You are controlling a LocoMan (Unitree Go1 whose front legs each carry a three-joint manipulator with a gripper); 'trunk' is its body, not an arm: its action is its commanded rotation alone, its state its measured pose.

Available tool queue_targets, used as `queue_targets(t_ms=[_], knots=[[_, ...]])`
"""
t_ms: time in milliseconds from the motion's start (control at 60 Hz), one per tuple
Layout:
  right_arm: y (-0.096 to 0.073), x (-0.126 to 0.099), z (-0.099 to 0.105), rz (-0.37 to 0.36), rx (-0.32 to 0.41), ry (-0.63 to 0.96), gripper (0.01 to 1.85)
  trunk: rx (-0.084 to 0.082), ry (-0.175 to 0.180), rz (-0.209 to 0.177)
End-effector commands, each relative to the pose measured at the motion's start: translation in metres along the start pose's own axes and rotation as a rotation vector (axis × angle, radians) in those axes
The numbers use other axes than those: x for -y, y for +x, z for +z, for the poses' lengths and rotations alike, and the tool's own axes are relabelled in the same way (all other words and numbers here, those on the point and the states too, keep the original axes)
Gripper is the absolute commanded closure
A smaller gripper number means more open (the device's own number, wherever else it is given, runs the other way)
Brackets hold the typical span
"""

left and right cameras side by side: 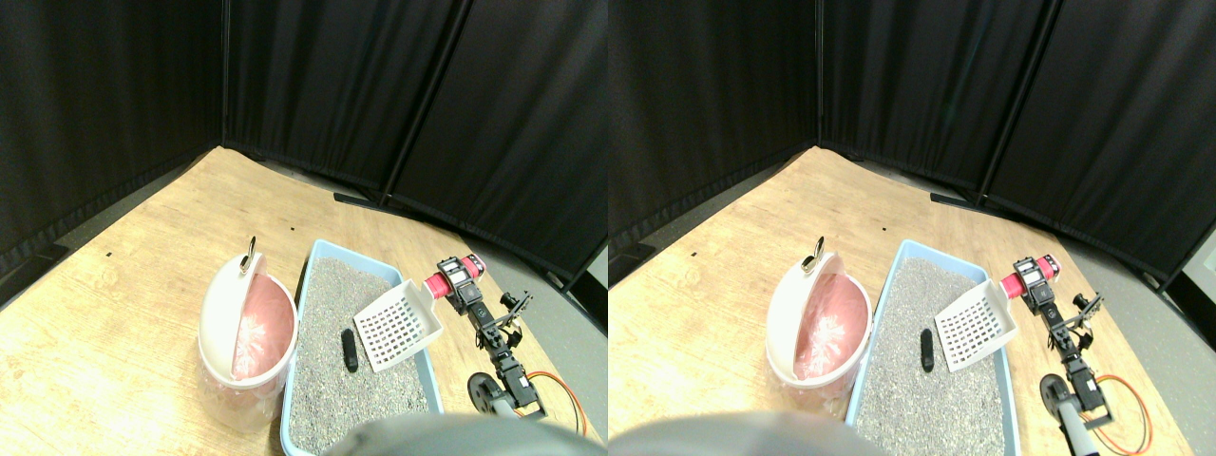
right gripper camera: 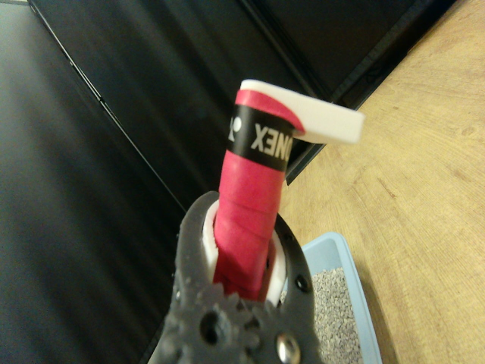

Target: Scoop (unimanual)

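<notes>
Fingers: the right gripper [left and right cameras side by side: 458, 282] is closed around the red handle [right gripper camera: 250, 220] of the white scoop [left and right cameras side by side: 397, 326].
Scoop: up over the blue tray [left and right cameras side by side: 302, 313] of grey sand, not in it.
Dark lump [left and right cameras side by side: 350, 349]: lies on the sand, just beside the scoop.
Bin [left and right cameras side by side: 245, 328]: left of the tray, touching it, lid tipped open.
Risk: the scoop may push the lump away or bump the tray edge.

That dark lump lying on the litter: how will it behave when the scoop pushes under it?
The dark lump is elongated with rounded ends, so it would probably roll sideways if nudged on its long side. It rests on loose grey litter, which likely gives way rather than bracing it. It looks small beside the slotted scoop, so probably light and easily carried.
</notes>
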Motion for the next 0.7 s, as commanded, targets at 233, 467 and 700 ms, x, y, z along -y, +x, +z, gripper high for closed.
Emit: queue_targets(t_ms=[233, 467, 700], knots=[[0.0, -0.006, 0.023, 0.095, 0.04, -0.1, 1.8, -0.027, 0.006, 0.008], [-0.004, -0.018, 0.031, 0.164, -0.027, -0.139, 1.8, -0.027, 0.007, 0.007], [0.0, -0.031, 0.017, 0.152, -0.059, -0.126, 1.8, -0.024, 0.005, 0.0]])
